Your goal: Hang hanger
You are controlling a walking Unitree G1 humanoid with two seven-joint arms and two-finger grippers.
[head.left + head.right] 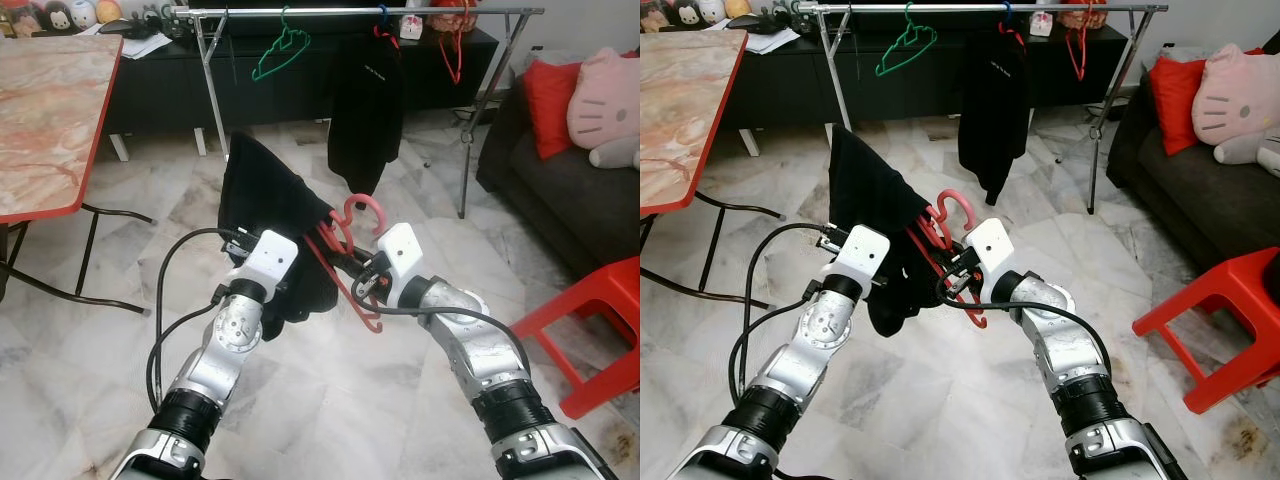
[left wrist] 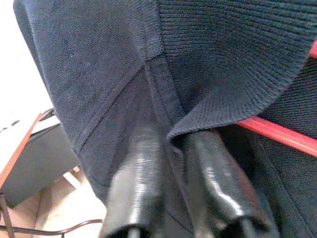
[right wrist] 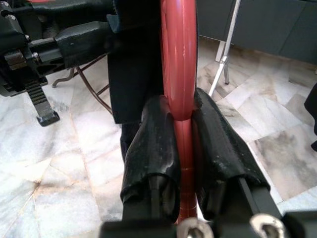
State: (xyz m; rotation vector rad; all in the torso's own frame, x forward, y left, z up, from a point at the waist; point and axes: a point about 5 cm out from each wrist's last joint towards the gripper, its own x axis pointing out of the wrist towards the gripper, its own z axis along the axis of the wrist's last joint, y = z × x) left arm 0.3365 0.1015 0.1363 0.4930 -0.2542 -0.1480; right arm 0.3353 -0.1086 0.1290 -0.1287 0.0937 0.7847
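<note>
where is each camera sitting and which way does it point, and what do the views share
Left eye view: on the head, facing forward and down at the clothes rail; both silver arms show, holding the red hanger and black garment.
Right eye view: its stereo twin, same scene and arms.
Left wrist view: along the left gripper, its fingers pinching the black garment.
Right wrist view: along the right gripper, fingers clamping the red hanger.
Shared: all four views show the red hanger and the black garment.

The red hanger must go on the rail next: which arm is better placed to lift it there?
Probably the right: the right gripper is shut on the red hanger just below its hook, while the left gripper only pinches the black garment.
</note>
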